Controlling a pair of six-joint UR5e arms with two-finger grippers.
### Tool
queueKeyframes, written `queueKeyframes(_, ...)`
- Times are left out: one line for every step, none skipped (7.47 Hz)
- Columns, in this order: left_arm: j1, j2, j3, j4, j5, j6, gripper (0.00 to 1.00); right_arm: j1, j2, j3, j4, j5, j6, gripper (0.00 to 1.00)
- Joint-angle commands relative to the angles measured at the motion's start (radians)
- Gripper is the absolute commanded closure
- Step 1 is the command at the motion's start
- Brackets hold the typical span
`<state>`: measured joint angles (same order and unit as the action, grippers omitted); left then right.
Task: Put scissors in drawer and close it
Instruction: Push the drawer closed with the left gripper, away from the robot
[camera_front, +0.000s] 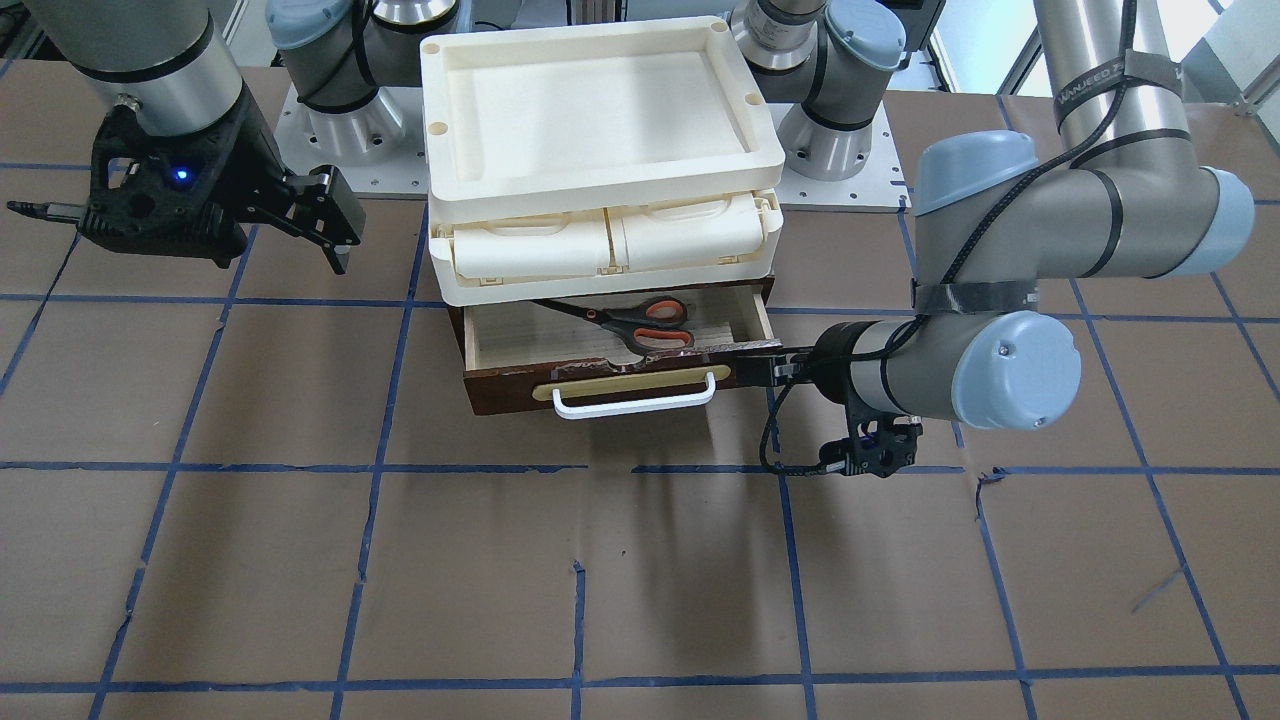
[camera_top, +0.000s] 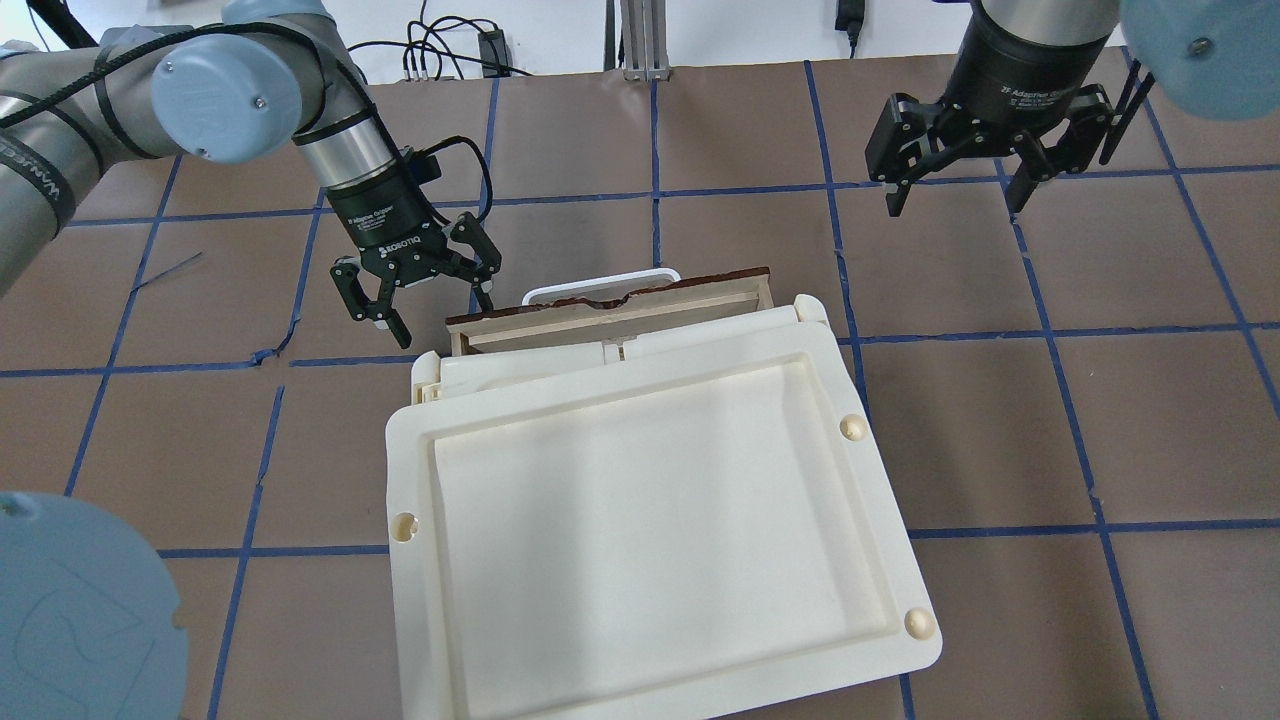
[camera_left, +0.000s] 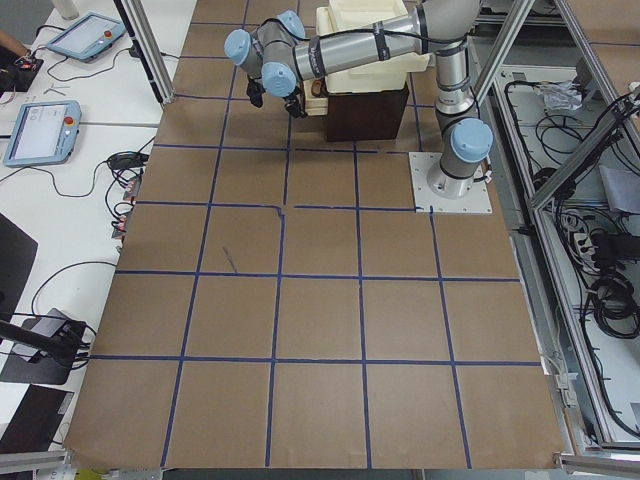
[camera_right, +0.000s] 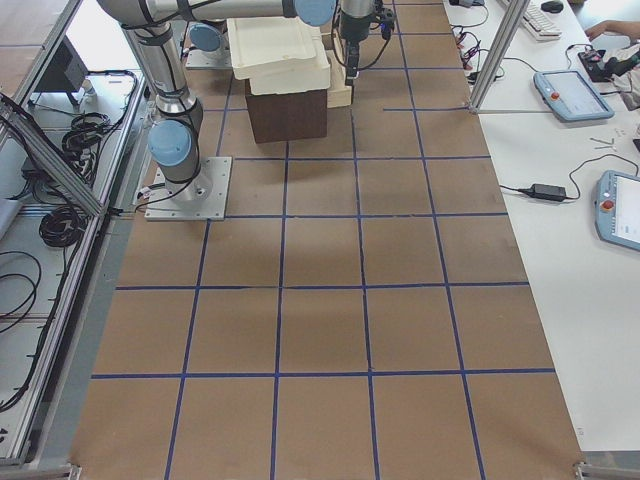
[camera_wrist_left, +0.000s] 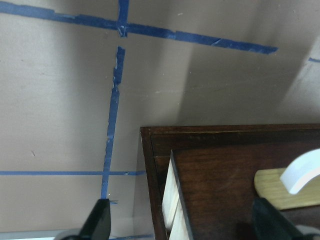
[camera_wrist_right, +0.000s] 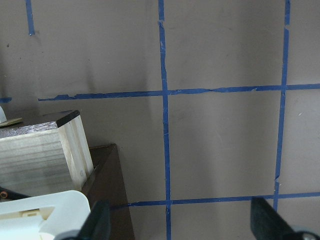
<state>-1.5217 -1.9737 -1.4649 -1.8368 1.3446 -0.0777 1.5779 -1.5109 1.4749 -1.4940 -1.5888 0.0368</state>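
The scissors (camera_front: 640, 322) lie inside the open drawer (camera_front: 500, 385), handles toward my left gripper; the cream tray hides them from overhead. The drawer (camera_top: 610, 310) sticks out part way from under the cream unit, with its white bar handle (camera_front: 635, 398) facing away from the robot. My left gripper (camera_top: 437, 315) is open and empty at the drawer's front corner (camera_wrist_left: 155, 150), its fingers (camera_wrist_left: 97, 220) straddling that corner. It also shows in the front view (camera_front: 755, 368). My right gripper (camera_top: 955, 200) is open and empty, raised well to the other side of the drawer (camera_wrist_right: 40, 150).
A cream plastic tray (camera_front: 600, 100) sits on top of cream compartments (camera_front: 600, 250) above the drawer's dark cabinet (camera_right: 285, 115). The table is brown with blue tape lines (camera_front: 780, 520). Both arm bases (camera_front: 830, 130) stand behind the unit.
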Motion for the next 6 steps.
queueKeyframes(0.000,0.006,-0.011,-0.013,0.001,-0.004,0.00,0.001,0.000,0.001,0.000,0.000,0.000,0.00)
queueKeyframes(0.000,0.006,-0.012,-0.015,0.001,-0.004,0.00,0.001,0.000,0.002,0.000,0.000,0.000,0.00)
queueKeyframes(0.000,0.007,-0.018,-0.018,-0.002,-0.004,0.00,0.001,0.000,0.002,0.000,0.000,0.000,0.00)
queueKeyframes(0.000,0.004,-0.025,-0.016,-0.007,-0.004,0.00,0.001,0.000,0.004,0.000,0.000,0.000,0.00)
queueKeyframes(0.000,0.009,-0.038,-0.019,-0.005,-0.004,0.00,-0.001,0.000,0.004,0.000,0.000,0.000,0.00)
queueKeyframes(0.000,0.010,-0.041,-0.018,-0.007,-0.004,0.00,0.001,0.000,0.005,-0.002,0.000,0.000,0.00)
